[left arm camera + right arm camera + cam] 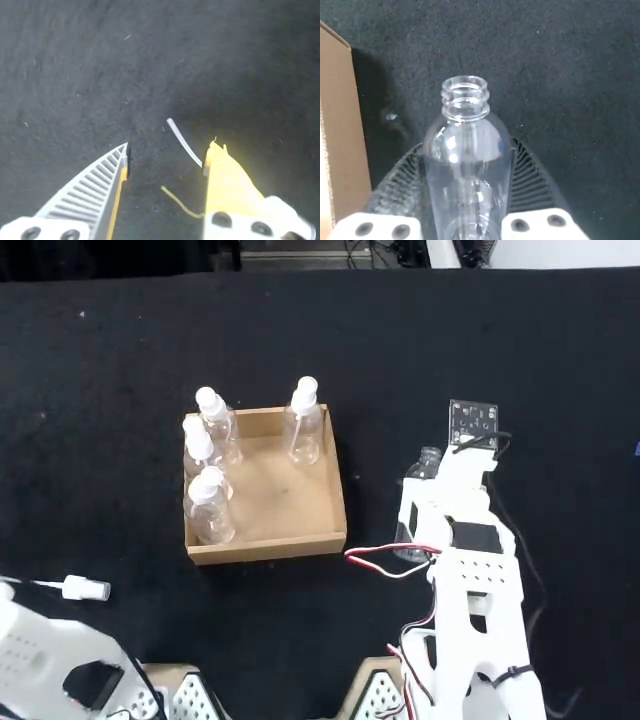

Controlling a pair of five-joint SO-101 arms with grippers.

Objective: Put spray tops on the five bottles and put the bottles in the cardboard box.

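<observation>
The cardboard box (pixel 300 540) holds several clear bottles with white spray tops: three along its left side (pixel 210 505) and one at the far right corner (pixel 304 422). Right of the box, my right gripper (pixel 468 150) is shut on an uncapped clear bottle (pixel 467 145), whose open neck (pixel 428 462) points away from the arm. A loose spray top (pixel 85 589) lies on the black cloth at the front left. Its thin dip tube (pixel 182 141) ends between the fingers of my open left gripper (pixel 167 156), just above the cloth.
The left arm's white body (pixel 40 660) fills the front left corner; the right arm (pixel 475 590) stretches from the front edge toward the bottle. A box wall (pixel 337 130) stands close beside the held bottle. Black cloth covers the table.
</observation>
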